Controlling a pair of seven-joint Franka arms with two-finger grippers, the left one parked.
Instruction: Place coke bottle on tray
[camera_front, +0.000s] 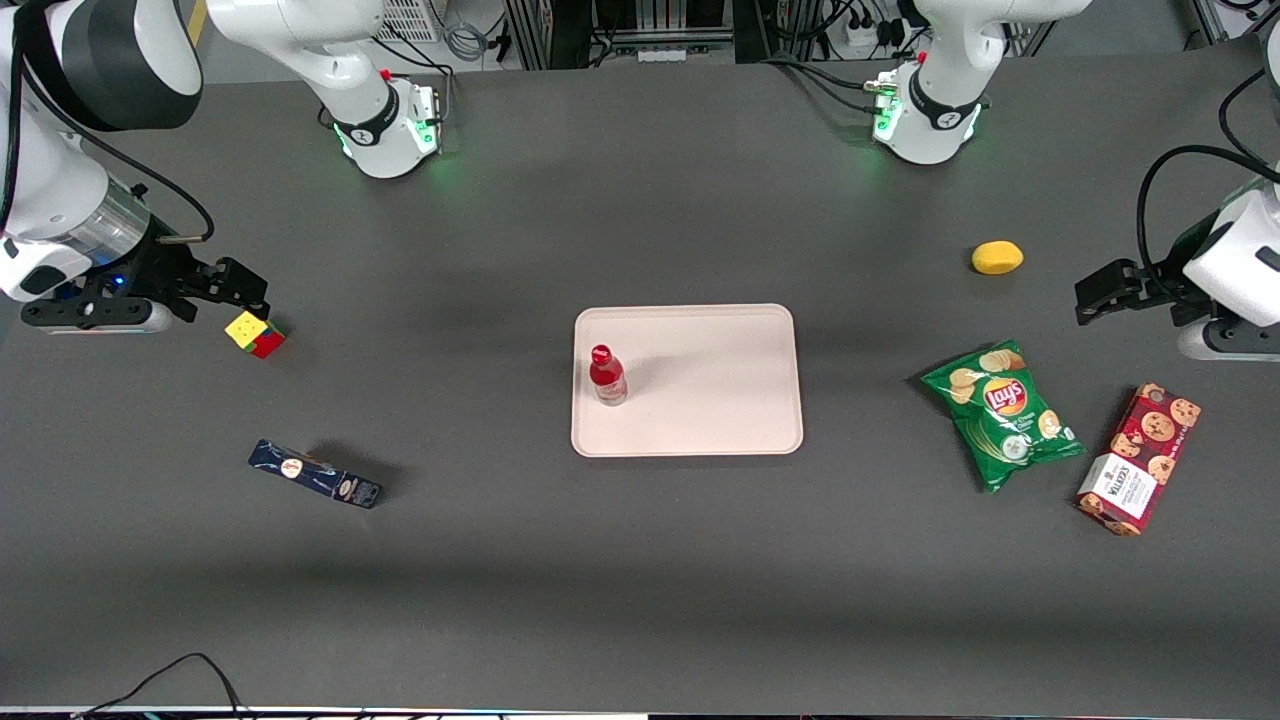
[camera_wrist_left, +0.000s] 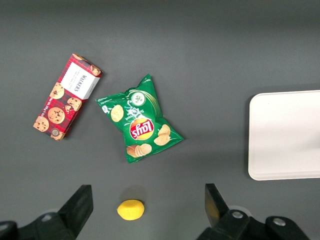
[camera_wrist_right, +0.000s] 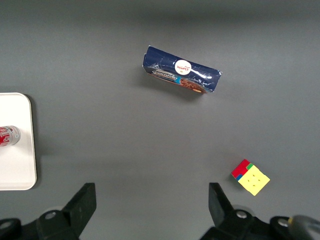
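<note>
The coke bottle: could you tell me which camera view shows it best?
The front view: the whole coke bottle stands upright on the tray, far from the open gripper. The right wrist view catches only its base; the left wrist view misses it.

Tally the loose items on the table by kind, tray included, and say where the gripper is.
Bottle: 1, coke bottle, upright on tray
Tray: 1
Snack packs: 3, blue box, chips, cookies
Cube: 1
Lemon: 1
Total: 7
Gripper: open, empty, above table near cube.
</note>
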